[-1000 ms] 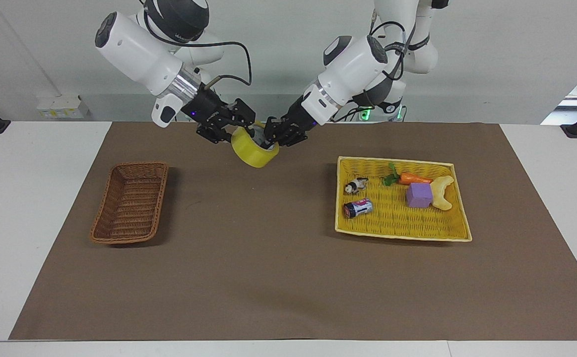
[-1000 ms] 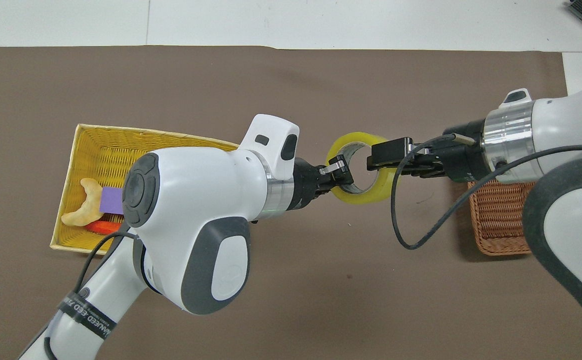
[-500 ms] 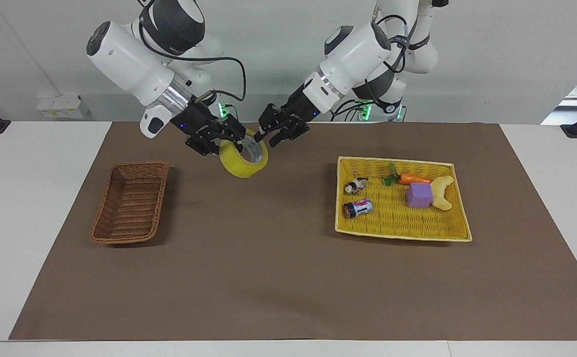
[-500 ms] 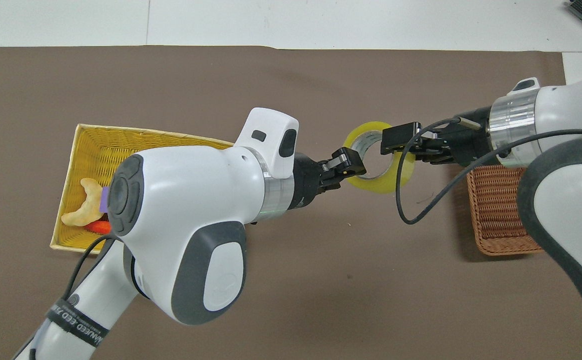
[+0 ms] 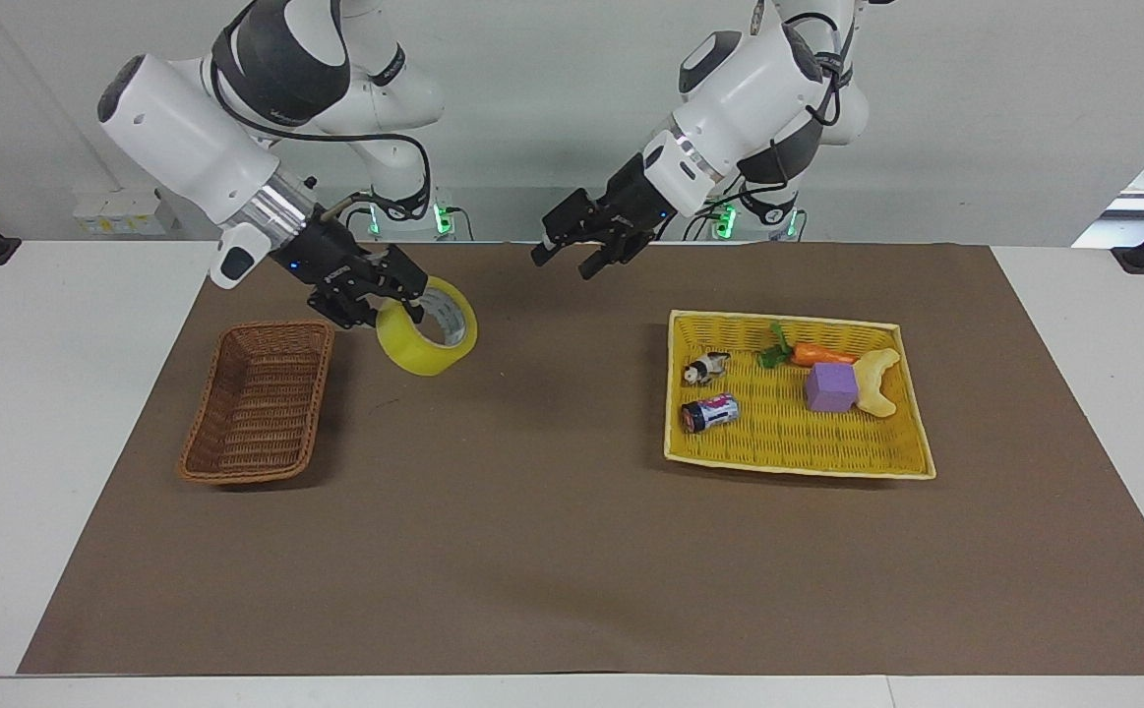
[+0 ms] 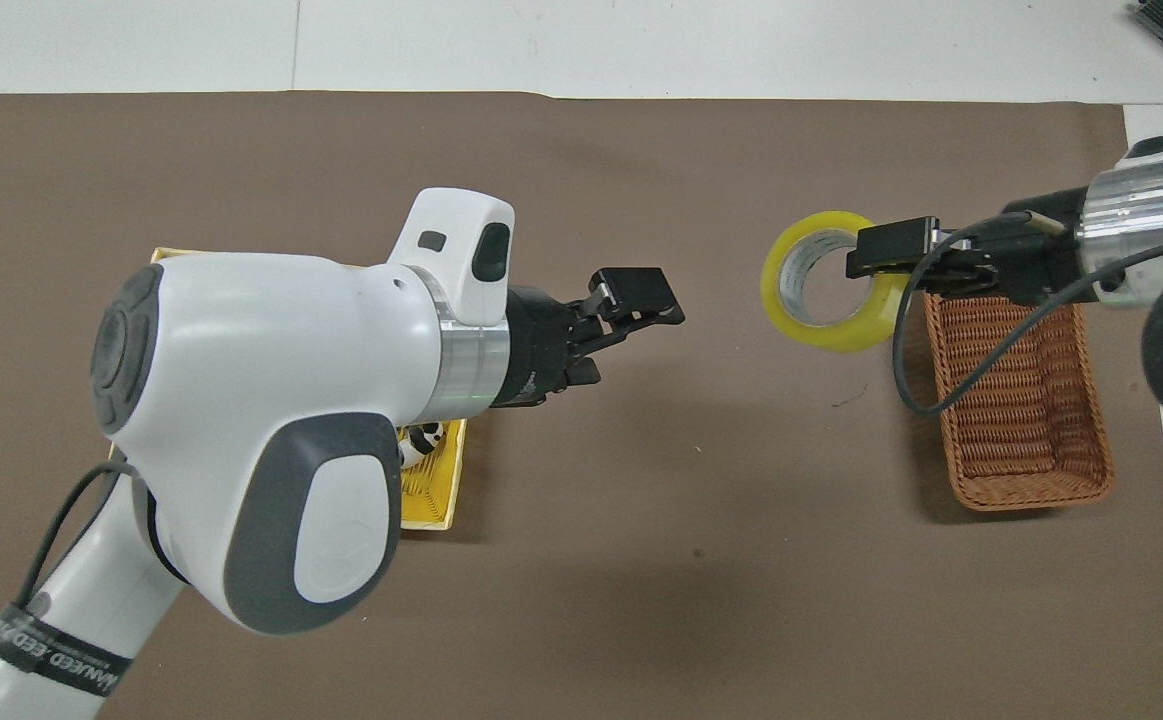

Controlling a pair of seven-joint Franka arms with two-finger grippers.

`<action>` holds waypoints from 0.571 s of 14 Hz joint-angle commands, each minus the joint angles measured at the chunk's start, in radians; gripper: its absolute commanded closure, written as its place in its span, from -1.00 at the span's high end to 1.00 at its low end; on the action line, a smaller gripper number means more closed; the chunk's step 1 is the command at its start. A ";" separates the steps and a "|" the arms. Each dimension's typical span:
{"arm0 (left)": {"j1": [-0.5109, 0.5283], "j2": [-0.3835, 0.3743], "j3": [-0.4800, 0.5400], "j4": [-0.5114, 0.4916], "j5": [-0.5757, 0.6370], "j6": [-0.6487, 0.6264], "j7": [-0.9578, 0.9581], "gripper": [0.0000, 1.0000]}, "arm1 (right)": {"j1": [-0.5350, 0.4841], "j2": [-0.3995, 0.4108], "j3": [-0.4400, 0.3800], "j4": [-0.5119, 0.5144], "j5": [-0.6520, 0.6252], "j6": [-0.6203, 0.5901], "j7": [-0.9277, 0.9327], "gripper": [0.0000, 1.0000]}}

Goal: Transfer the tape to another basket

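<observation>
While the right hand (image 5: 390, 300) carries the roll of yellow packing tape (image 5: 428, 340) up in the air, pinching its wall with one finger through the white core, the step in hand looks like the last stretch of transport to the brown wicker basket (image 5: 259, 401); the tape hangs over the brown mat just beside the basket's rim toward the left arm's end of the desk (image 5: 60, 393), not yet over the opening; to do it well, the hand should travel on until the whole roll sits above the middle of the basket, then come down low between the sloping walls before letting go, since a roll dropped from height or on edge may bounce or roll out; tilting the roll flat first would help it settle. Its cable (image 6: 931, 350) loops over the basket and should be kept clear of the weave.

The left hand (image 5: 569, 248) hovers with its fingers wide and nothing between them, over the mat between the two baskets, away from the yellow tray (image 5: 798, 462) that holds the battery (image 5: 709, 413), carrot (image 5: 822, 354), purple block (image 5: 831, 386) and other small items.

Compared with a second ago, both hands gripped the roll over the middle of the mat; since then the left hand has let go and drawn back upward, and the right hand has swung the tape toward the basket.
</observation>
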 commanded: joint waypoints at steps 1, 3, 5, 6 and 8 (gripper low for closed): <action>0.042 -0.013 0.004 -0.007 0.134 -0.072 0.000 1.00 | -0.087 -0.007 0.001 0.019 0.052 -0.079 -0.093 -1.00; 0.090 -0.011 0.004 -0.007 0.221 -0.109 0.009 1.00 | -0.191 -0.027 -0.002 0.002 0.046 -0.162 -0.206 -1.00; 0.136 -0.011 0.006 -0.008 0.258 -0.138 0.058 1.00 | -0.262 -0.025 -0.003 -0.030 0.008 -0.146 -0.306 -1.00; 0.175 -0.008 0.006 -0.008 0.262 -0.149 0.090 1.00 | -0.285 -0.001 0.000 -0.044 0.015 -0.103 -0.349 -1.00; 0.248 -0.005 0.007 -0.008 0.273 -0.173 0.171 1.00 | -0.290 0.073 0.000 -0.047 0.063 -0.042 -0.366 -1.00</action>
